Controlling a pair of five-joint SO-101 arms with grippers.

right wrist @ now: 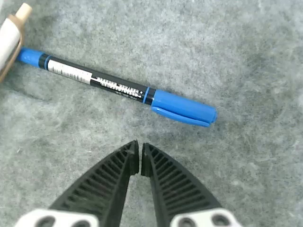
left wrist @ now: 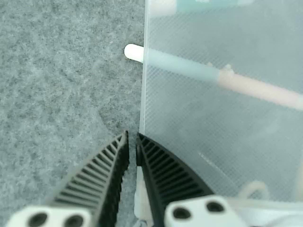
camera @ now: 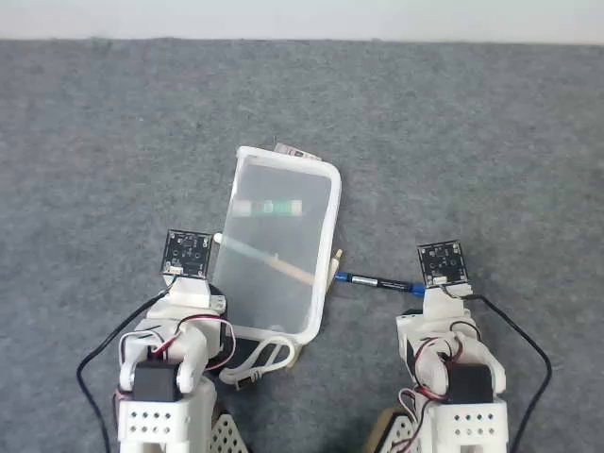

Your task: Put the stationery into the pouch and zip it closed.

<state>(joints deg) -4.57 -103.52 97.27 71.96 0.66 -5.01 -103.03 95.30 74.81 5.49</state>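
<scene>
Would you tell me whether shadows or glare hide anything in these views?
High view: even light, soft shadows, no glare on the pouch. Left wrist view: the frosted pouch dims the pen seen through it. Right wrist view: the marker casts a faint shadow; nothing hidden.

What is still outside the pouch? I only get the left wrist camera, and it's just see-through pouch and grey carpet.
Observer: A blue-capped marker lies on the carpet, beside the pouch on the right arm's side.
Operator: Is the other gripper holding it?
Observer: No, the right gripper is shut, with carpet between it and the marker.
Operator: Where does that white pen end?
Observer: Its far end stops just inside the pouch's opposite edge, close to the marker's end.
</scene>
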